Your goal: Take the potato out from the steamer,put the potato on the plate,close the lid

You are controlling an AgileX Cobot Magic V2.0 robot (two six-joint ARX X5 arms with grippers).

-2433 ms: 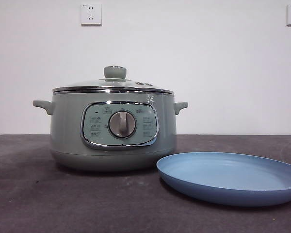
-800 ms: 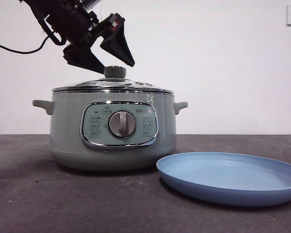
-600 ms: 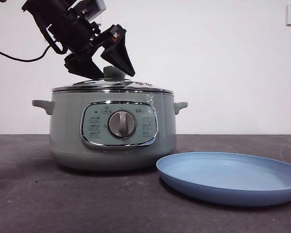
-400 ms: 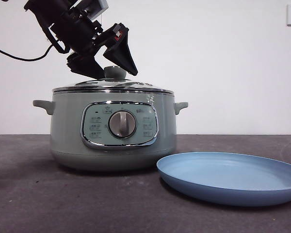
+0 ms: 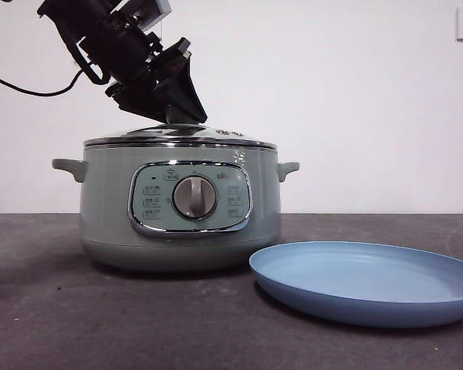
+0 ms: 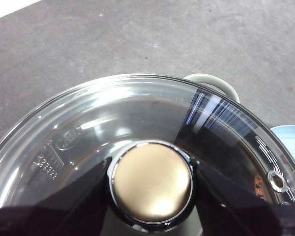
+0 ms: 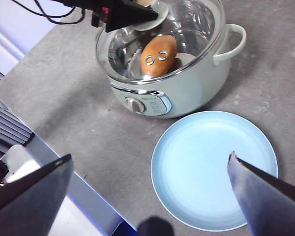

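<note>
Front view: the sage-green steamer (image 5: 180, 208) sits squat and round on the dark, slightly rough table (image 5: 54, 308), with 2 small side handles, a chrome-framed panel and a silver dial (image 5: 194, 197). Its glass lid (image 5: 177, 134) is seated, chrome rim flush. The left gripper (image 5: 177, 114) slants down from the upper left, black jaws pinched on the knob, which is hidden between them. Just beside the pot lies the plate (image 5: 366, 281), shallow, matte, light blue.

Left wrist view: the knob (image 6: 152, 183) fills the middle, its round top catching a warm sheen inside a chrome ring, and the 2 black jaws press against it from either side. Curved clear glass spreads around it, streaked with reflections, with a small steam vent (image 6: 276, 180) near the rim.

Right wrist view: high above the table, the right gripper (image 7: 147, 196) hangs with jaws spread wide. Through the glass the potato (image 7: 158, 54) shows inside the steamer, oval, smooth, orange-brown. The plate is bare, close to the steamer's panel side.
</note>
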